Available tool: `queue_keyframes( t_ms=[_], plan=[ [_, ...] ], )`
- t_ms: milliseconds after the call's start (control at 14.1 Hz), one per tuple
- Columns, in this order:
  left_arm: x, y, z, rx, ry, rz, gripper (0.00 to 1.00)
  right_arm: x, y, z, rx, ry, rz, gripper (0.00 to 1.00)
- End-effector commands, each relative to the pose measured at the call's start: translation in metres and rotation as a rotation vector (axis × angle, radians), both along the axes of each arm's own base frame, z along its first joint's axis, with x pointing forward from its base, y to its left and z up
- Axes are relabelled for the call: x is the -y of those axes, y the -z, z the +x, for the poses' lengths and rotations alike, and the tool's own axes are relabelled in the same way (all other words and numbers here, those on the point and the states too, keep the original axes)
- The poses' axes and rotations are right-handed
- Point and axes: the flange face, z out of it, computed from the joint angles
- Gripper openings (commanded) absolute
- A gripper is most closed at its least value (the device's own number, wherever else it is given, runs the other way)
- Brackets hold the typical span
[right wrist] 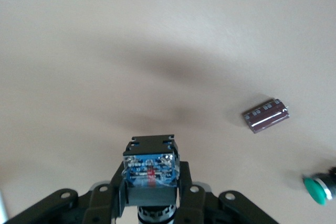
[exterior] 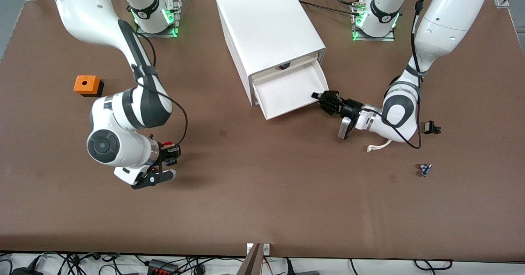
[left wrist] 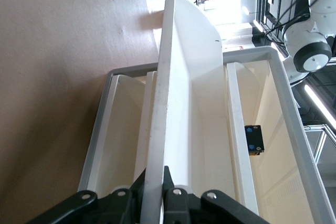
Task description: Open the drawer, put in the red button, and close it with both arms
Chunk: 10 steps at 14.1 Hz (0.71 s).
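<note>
Red button [right wrist: 150,169] clamped in right pincer [right wrist: 152,192].

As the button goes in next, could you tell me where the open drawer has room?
The shallow white drawer tray is bare from the white cabinet's mouth to its front lip, crowded only at the corner toward the left arm's end, where the left tool clamps the rim. The right tool holds the red-capped button over brown table.
</note>
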Motion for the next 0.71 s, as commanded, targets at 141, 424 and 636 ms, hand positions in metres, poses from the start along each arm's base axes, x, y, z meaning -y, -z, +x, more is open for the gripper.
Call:
queue_keyframes(
  t_ms=[141, 424, 636],
  plan=[
    [-0.018, 0.005, 0.019, 0.066, -0.021, 0.049, 1.0, -0.084, -0.064, -0.036, 0.05, -0.126, 0.034, 0.0],
    [-0.03, -0.055, 0.028, -0.079, 0.012, 0.152, 1.0, -0.169, -0.088, -0.073, 0.11, -0.096, 0.062, 0.0],
    [-0.036, -0.099, 0.039, -0.174, 0.01, 0.34, 1.0, -0.235, -0.091, -0.113, 0.14, -0.083, 0.07, 0.0]
  ],
)
